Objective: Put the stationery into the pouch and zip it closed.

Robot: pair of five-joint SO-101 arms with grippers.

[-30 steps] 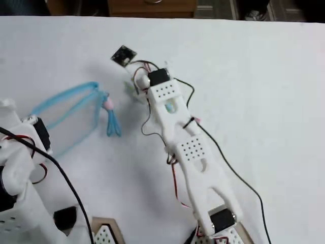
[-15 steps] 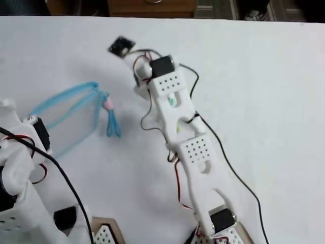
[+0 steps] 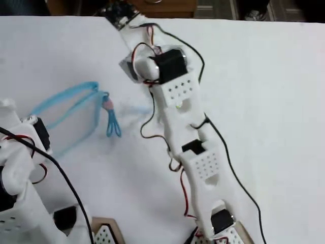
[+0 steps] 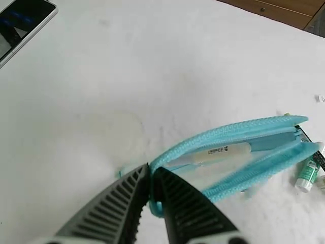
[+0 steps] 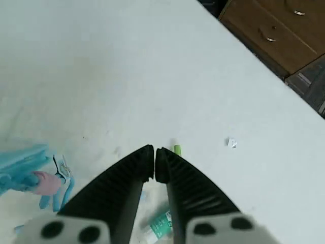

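**Pouch** (image 3: pixel 66 119): lies flat on the counter (image 3: pixel 264 76), about 9 o'clock from its centre. The mouth is unzipped and the blue zip tape gapes. The zip pull (image 3: pixel 112 124), with its blue tails, hangs off the pouch's 3 o'clock end. One pale stick (image 4: pixel 223 151) lies inside.

**Left hand** (image 4: pixel 151 185): closed down on the pouch corner at the end away from the pull. Blue tape is pinched between the jaws.

**Right hand** (image 5: pixel 155 162): above the counter toward 12 o'clock, jaws drawn to a hairline gap. A small green stub (image 5: pixel 176 149) shows just past the tips. I cannot tell whether it is pinched or lies on the counter beyond.

**Green-and-white tube** (image 4: pixel 307 173): on the counter just beside the pouch's pull end, outside it.

**Handling (judgement):**
- The pouch looks soft, thin-walled and light. It would likely slide or crumple under a push, so the corner hold serves as an anchor and keeps the mouth open.
- The tube looks light, hard, round and smooth, so it is liable to roll or squirt out. Best taken across its middle, jaws square to its length.
- For zipping, take the pull by its tails, with the tape kept taut.
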